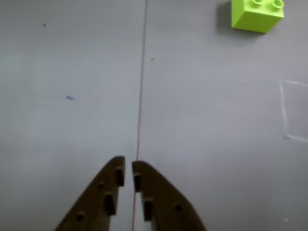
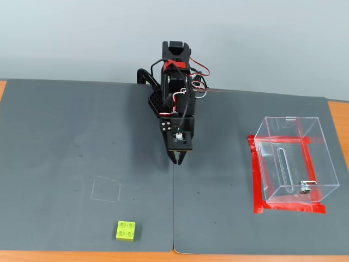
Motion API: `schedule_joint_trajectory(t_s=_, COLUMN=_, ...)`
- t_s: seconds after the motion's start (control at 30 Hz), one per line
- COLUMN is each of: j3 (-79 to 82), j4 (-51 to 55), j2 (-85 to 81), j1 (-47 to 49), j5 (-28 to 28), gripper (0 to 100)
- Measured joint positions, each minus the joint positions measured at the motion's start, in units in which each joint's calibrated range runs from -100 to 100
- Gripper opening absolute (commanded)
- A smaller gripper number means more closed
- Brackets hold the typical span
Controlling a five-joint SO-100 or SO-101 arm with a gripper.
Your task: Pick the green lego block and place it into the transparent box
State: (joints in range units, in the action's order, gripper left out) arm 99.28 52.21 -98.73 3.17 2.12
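Observation:
The green lego block (image 2: 126, 230) lies on the grey mat near the front edge, left of the centre seam in the fixed view. In the wrist view the green lego block (image 1: 256, 14) shows at the top right, partly cut off by the frame. My gripper (image 2: 179, 160) hangs above the mat's centre seam, well behind and to the right of the block, its dark fingers closed together with nothing between them; in the wrist view the gripper (image 1: 128, 166) enters from the bottom. The transparent box (image 2: 294, 159) stands at the right on a red tape frame, with its metal latch (image 2: 304, 189) at the front.
A faint chalk square (image 2: 106, 189) is drawn on the mat behind the block, and the chalk square (image 1: 294, 111) also appears at the right of the wrist view. Orange table edge (image 2: 339, 115) shows beyond the mat on the right and along the front.

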Motion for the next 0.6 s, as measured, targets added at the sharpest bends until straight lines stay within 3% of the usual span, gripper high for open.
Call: schedule_joint_trajectory(t_s=0.6, j3=-6.7, j4=-0.3, j2=-0.1, j1=-18.3, j5=-0.2, gripper=2)
